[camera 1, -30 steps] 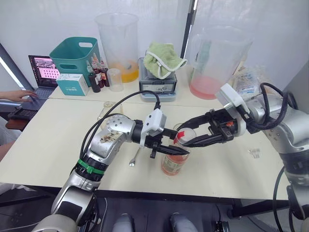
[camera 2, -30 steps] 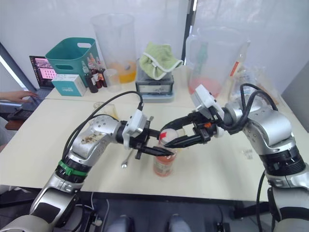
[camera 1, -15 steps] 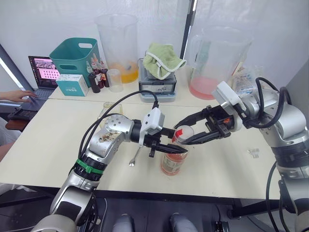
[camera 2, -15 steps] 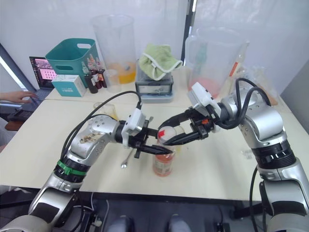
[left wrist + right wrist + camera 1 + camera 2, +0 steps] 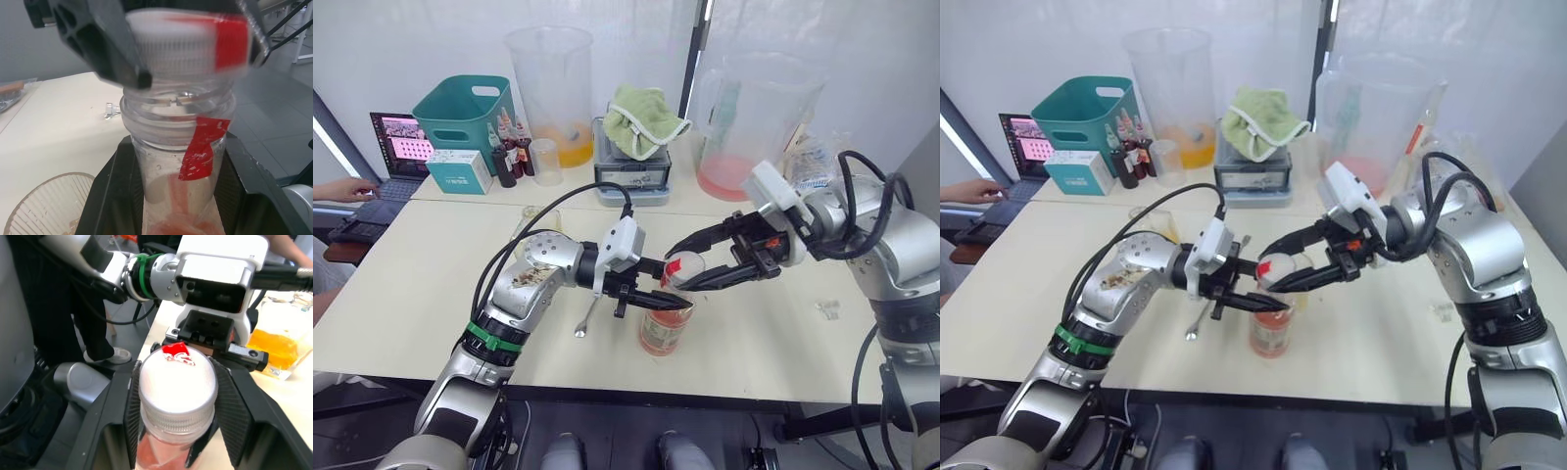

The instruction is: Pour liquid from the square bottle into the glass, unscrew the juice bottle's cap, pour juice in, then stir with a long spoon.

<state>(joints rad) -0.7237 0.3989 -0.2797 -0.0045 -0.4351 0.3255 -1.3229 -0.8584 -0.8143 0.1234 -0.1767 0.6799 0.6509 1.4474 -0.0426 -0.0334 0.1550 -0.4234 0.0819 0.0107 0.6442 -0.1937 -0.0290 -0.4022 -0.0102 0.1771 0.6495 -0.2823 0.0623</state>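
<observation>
From the head cameras, the juice bottle stood upright near the front edge of the worktop, roughly in the middle. The left gripper had its jaws clamped on the bottle's shoulder just under the neck. The right gripper reached in from the other side, its jaws closed on the juice bottle's cap, which sat a little above the neck and tilted. The long spoon lay flat on the worktop just beside the left arm. The glass stood close behind the bottle, largely hidden by the right gripper. The square bottle rested further back toward the left. Along the rear stood a teal basket, two big clear pitchers, a green cloth on a grey box, and some small dark bottles. A person's hand lay on a laptop at the far left.

In the left wrist view, the bottle's open threaded neck showed plainly, a red strip hanging down its side, with the cap held clear just above it between two black fingers. A ribbed clear vessel sat low beside the bottle.

In the right wrist view, the white cap with its red mark sat gripped between both black fingers, directly over the neck, and the left gripper's body faced it from behind.
</observation>
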